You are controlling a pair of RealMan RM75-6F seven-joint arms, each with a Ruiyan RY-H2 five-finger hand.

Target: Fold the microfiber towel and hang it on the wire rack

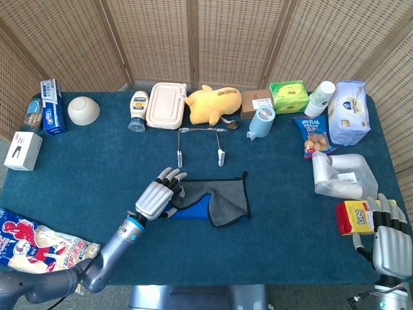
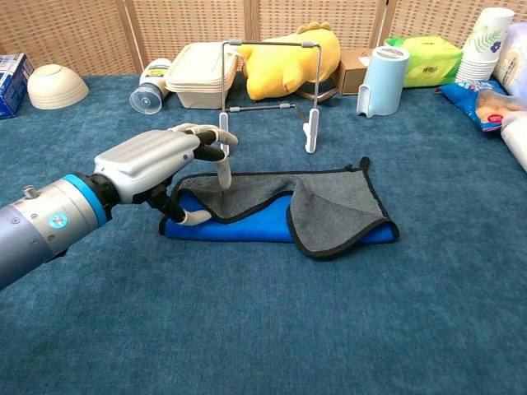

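Two hands: only the left hand (image 2: pixel 165 169) works, spread over the towel's left end, fingertips on the grey layer, not yet clamped.
Towel (image 2: pixel 329 210): partly folded, flat just before the wire rack (image 2: pixel 268 90), ready for lifting.
Right hand (image 1: pixel 392 248): far right of towel, fingers apart, grasping nothing.

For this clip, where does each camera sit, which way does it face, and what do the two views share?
Head view: high above the near edge, looking down on the whole blue table; shows the left hand and forearm, and the right hand at bottom right.
Chest view: well above the table, angled down, facing the wicker screen; only the left hand shows.
Shared: the left hand over the grey-and-blue microfiber towel, the wire rack, the yellow plush toy.
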